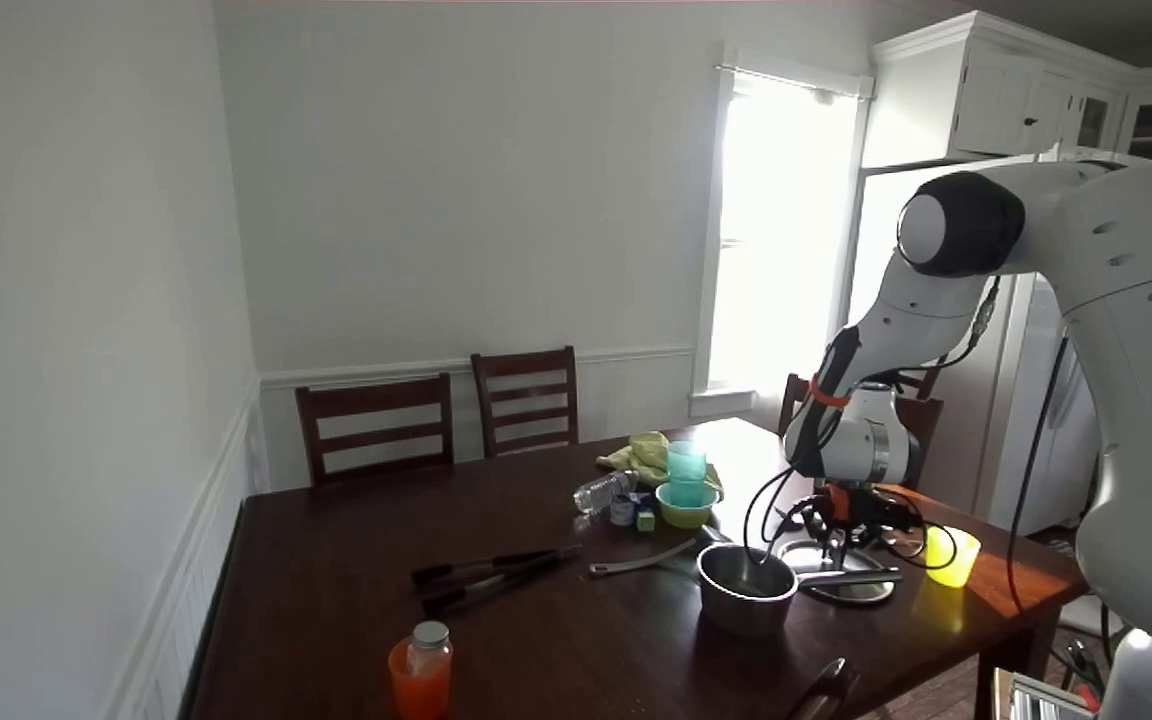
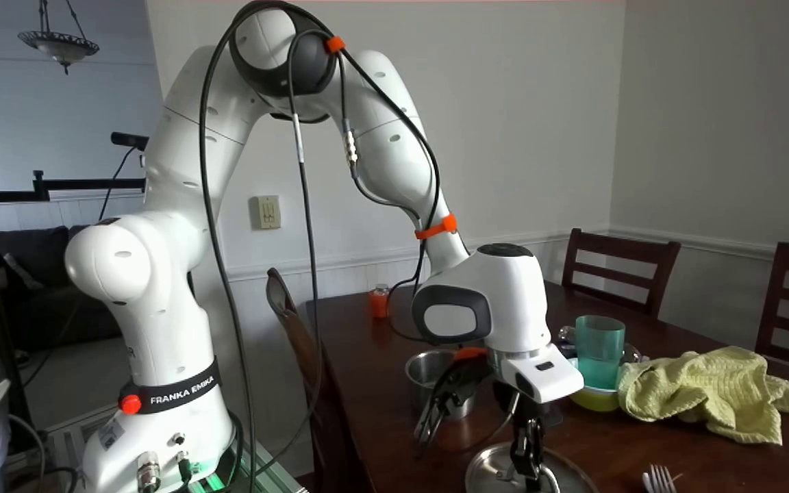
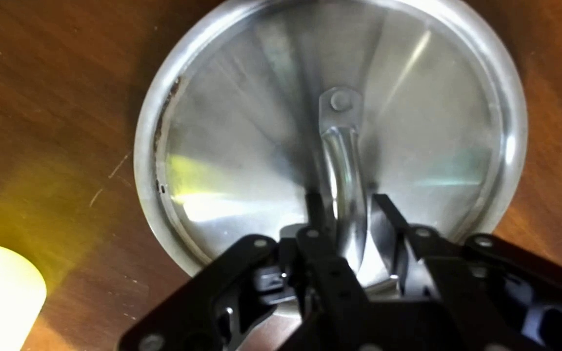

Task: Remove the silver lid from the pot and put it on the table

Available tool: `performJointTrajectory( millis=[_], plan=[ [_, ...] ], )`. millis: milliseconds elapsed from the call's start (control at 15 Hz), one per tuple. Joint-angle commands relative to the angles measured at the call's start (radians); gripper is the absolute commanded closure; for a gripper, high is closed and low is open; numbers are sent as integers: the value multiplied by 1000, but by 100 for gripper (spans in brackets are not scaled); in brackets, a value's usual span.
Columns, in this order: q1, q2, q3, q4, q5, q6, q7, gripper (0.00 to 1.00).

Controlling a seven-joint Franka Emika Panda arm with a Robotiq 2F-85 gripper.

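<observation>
As seen in wrist view, straddling handle (image 3: 345, 161) with gripper (image 3: 348, 204), jaws apart, not clamped. Probably lined up crosswise to suit the narrow width. Just below: lid (image 3: 398, 136) flat on table (image 3: 66, 97), handle up, likely to stay graspable. Near but apart: cup (image 3: 3, 297). Farther, in both exterior views: pot (image 1: 748, 612), uncovered. Lid close by, presumably to keep the carry short. Looks placed as asked; next, likely needs backing straight up, so as not to snag handle and drag lid.

Pot (image 1: 748, 606) on table (image 1: 556, 650); silver lid (image 1: 850, 592) beside it.
</observation>
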Motion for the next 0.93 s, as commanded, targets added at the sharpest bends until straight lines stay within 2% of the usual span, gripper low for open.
performJointTrajectory(
  millis=[0,200,333,400,867],
  plan=[
    [-15,-9,5,20,27,-15,-25,38],
    [3,-63,-22,-2,14,-37,-16,18],
    [28,-112,-64,-16,-6,-88,-1,4],
    [48,-137,-95,-21,-17,-117,14,0],
    [166,-311,-282,-28,-160,-294,55,0]
  ],
)
